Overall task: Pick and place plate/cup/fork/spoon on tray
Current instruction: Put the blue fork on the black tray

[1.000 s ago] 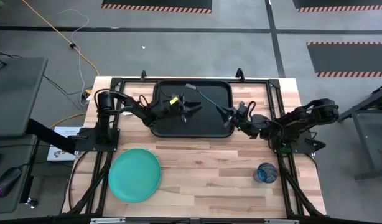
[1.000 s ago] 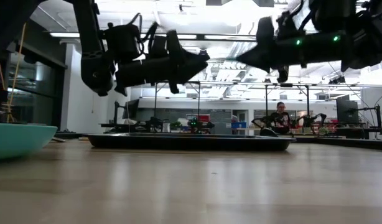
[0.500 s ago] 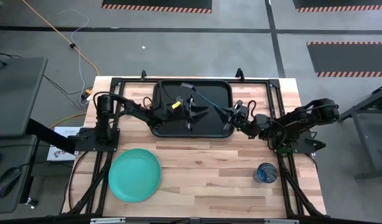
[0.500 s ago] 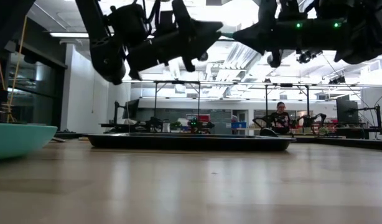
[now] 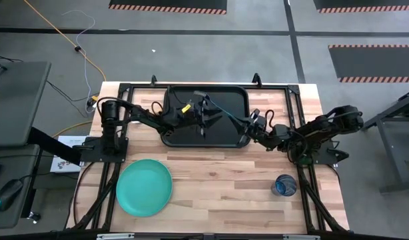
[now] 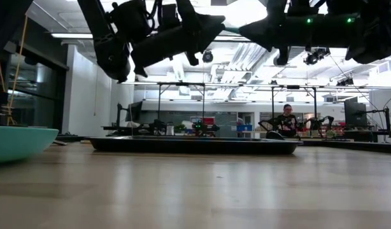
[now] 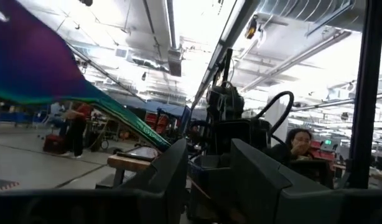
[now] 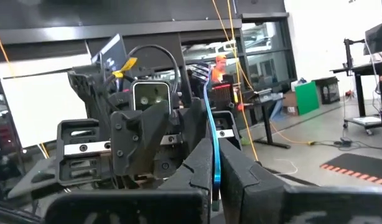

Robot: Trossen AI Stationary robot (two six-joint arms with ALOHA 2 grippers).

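Above the large black rectangular tray (image 5: pixel 206 117), from overhead, the left claw (image 5: pixel 210 117) and right claw (image 5: pixel 239 121) are seen meeting; the round turquoise plastic plate (image 5: pixel 144 187) and dark-blue translucent cup (image 5: pixel 285 185) lie on the wooden worktop (image 5: pixel 218 180). At the right wrist, a thin blue utensil handle (image 8: pixel 211 140) is clenched by the right claw (image 8: pixel 216 177). At the left wrist, the left claw is part open.

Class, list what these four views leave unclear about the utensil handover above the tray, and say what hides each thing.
- Blue utensil: right wrist view shows only its thin handle in the right pincer; fork or spoon unclear.
- Tray floor: hidden by its rim in the low view.
- Plate: cut by the low view's edge.
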